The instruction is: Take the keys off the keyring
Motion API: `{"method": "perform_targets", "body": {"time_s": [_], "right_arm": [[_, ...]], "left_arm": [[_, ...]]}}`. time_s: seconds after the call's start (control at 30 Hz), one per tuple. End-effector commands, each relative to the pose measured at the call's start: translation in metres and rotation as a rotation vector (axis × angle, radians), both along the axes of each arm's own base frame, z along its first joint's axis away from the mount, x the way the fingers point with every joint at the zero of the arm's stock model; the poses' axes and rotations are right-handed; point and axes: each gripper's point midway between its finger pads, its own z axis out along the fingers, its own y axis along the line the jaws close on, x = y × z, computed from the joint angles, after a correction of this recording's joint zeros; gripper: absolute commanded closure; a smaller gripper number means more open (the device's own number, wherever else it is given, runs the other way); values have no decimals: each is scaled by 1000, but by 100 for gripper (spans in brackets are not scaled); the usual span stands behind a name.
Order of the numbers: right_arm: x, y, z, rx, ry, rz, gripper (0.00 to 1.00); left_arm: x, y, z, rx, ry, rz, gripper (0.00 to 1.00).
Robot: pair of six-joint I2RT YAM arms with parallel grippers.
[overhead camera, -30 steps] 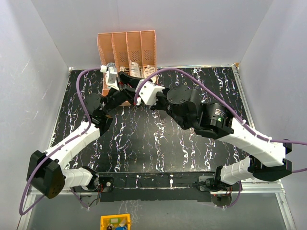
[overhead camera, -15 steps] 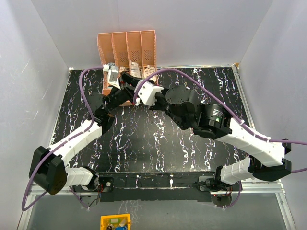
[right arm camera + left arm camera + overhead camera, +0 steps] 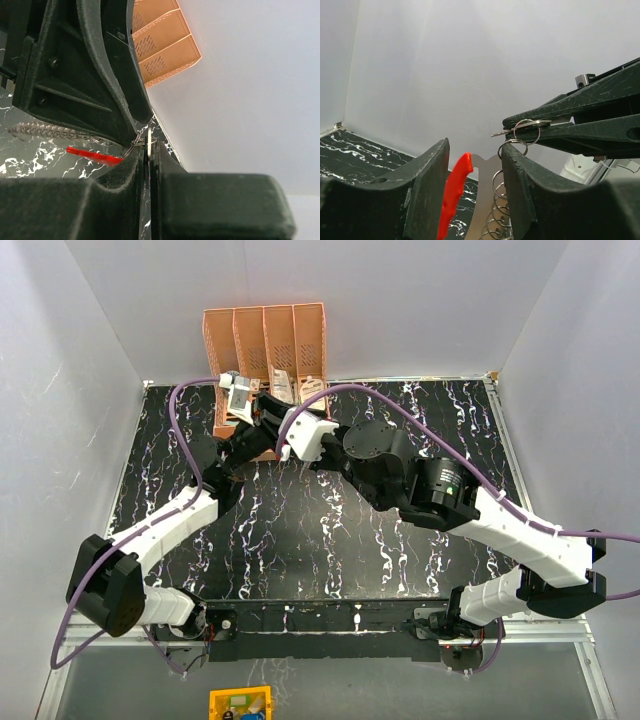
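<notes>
Both grippers meet in the air in front of the orange organiser. In the left wrist view my left gripper [image 3: 475,167] is still open, closing around the keys [image 3: 485,200]: a flat silvery piece, a bright red part [image 3: 454,190] and a coil of wire rings [image 3: 502,210]. My right gripper [image 3: 509,128] comes in from the right, shut on a thin silvery key [image 3: 520,126] that hangs on a small keyring [image 3: 526,132]. In the right wrist view that key [image 3: 149,139] stands edge-on between the right gripper's [image 3: 149,150] closed fingers, with the red part [image 3: 95,155] to the left. From above, the left gripper [image 3: 255,430] and right gripper [image 3: 276,420] touch tips.
The orange slotted organiser [image 3: 265,340] stands against the back wall, close behind the grippers, with pale tags in its slots. It also shows in the right wrist view [image 3: 165,45]. The black marbled table [image 3: 330,530] lies below, with white walls on three sides.
Both grippers have stayed nearly in place, the left one turning slightly. The right gripper's grip looks unchanged, while the left gripper has been closing around the key bunch.
</notes>
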Motion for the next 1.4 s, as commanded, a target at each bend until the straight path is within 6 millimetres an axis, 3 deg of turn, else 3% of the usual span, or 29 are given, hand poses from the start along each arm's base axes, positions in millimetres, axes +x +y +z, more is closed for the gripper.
{"method": "perform_targets", "body": {"time_s": [0.0, 0.2, 0.27, 0.37, 0.4, 0.57, 0.8, 1.13, 1.37], "right_arm": [[1, -4, 30, 122, -56, -8, 100], [0, -6, 32, 137, -60, -15, 100], [0, -7, 33, 138, -62, -17, 100], [0, -8, 33, 143, -63, -20, 100], [0, -8, 34, 146, -63, -21, 100], [1, -14, 33, 145, -65, -42, 100], [3, -21, 38, 160, -83, -79, 100], [15, -14, 40, 138, -135, -145, 100], [23, -4, 61, 162, -175, -169, 100]], "left_arm": [[-16, -5, 12, -27, -50, -71, 57], [-19, -5, 12, -33, -54, -78, 55], [-22, -5, 14, -33, -69, -82, 65], [-21, -4, 14, -31, -69, -71, 95], [-18, -3, 14, -30, -64, -50, 100], [-1, 9, 6, 45, -54, 121, 100], [8, 35, 15, 140, -149, 346, 100], [4, 38, 28, 154, -243, 371, 100], [4, 38, 27, 169, -258, 379, 100]]}}
